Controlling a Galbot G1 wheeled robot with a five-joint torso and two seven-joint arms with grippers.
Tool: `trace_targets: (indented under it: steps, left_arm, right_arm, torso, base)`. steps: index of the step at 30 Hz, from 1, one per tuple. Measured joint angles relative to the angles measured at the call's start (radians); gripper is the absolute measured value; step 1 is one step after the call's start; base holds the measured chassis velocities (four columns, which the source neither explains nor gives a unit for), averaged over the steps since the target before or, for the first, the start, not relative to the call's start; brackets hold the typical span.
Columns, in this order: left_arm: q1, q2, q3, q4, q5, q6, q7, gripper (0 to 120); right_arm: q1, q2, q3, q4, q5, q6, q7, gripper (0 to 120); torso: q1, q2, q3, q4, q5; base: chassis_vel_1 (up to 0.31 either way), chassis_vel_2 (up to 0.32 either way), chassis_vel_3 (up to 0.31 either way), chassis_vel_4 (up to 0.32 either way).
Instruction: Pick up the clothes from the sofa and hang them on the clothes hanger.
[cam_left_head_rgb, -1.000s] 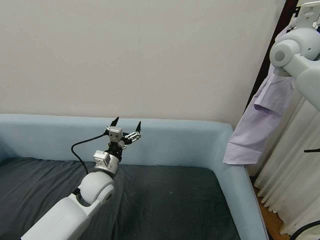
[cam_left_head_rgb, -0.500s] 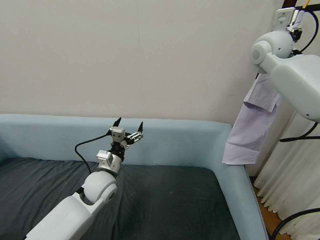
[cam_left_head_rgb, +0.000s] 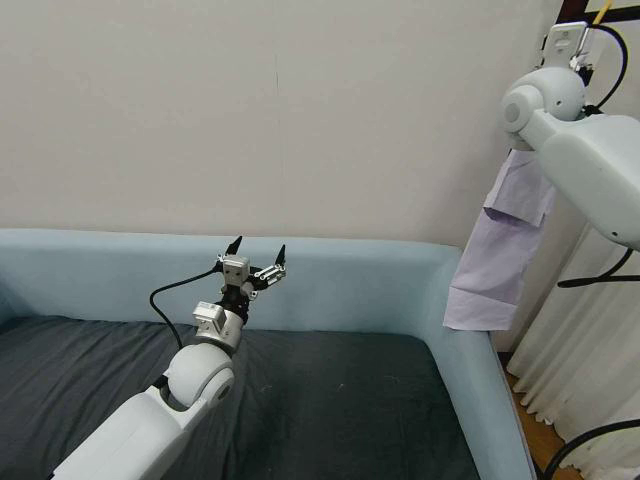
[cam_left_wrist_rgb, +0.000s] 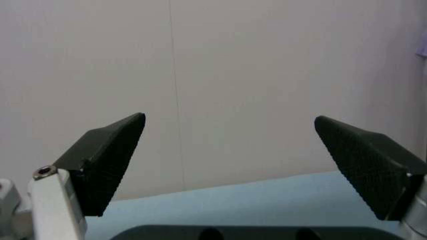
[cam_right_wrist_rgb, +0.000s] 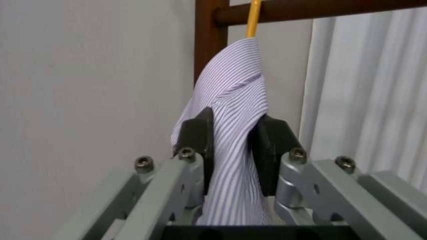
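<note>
Over the sofa (cam_left_head_rgb: 340, 272) there is plenty of free room: its dark seat cushion (cam_left_head_rgb: 340, 400) lies bare, and the plain wall (cam_left_head_rgb: 300, 100) rises behind the pale blue backrest. The left gripper (cam_left_head_rgb: 257, 245) hangs in front of the backrest, just above its top edge, with its black fingers (cam_left_wrist_rgb: 110, 155) spread wide on nothing.

Past the sofa's right end it gets tight. The striped lilac shirt (cam_left_head_rgb: 500, 260) hangs there with its long axis straight up and down, collar uppermost and hem level with the top of the sofa's end wall. A white curtain (cam_left_head_rgb: 590, 380) crowds in just beyond it.

Above the sofa's right end, the right gripper (cam_right_wrist_rgb: 233, 146) is letting go of a fold of the shirt (cam_right_wrist_rgb: 230, 75) below the collar, its pads (cam_right_wrist_rgb: 199, 142) easing off the cloth on both sides. The collar rides on a yellow hanger hook (cam_right_wrist_rgb: 253, 17), which goes up to the dark wooden rack (cam_right_wrist_rgb: 210, 30).
</note>
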Motion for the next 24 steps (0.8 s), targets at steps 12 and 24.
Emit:
trace_targets:
  steps: [12, 24]
  left_arm:
    - [0.079, 0.014, -0.055, -0.053, 0.003, -0.002, 0.000, 100]
    - [0.240, -0.066, -0.198, -0.247, -0.124, 0.066, 0.004, 100]
  right_arm:
    - [-0.286, -0.220, 0.213, 0.523, 0.148, 0.141, -0.087, 64]
    - [-0.965, -0.340, 0.626, 0.828, 0.065, 0.450, -0.616, 100]
  torso:
    - [0.000, 0.000, 0.000, -0.0002, -0.0002]
    - [0.000, 0.000, 0.000, -0.0001, 0.0006]
  base:
    - [0.000, 0.000, 0.000, 0.000]
    - [0.000, 0.000, 0.000, 0.000]
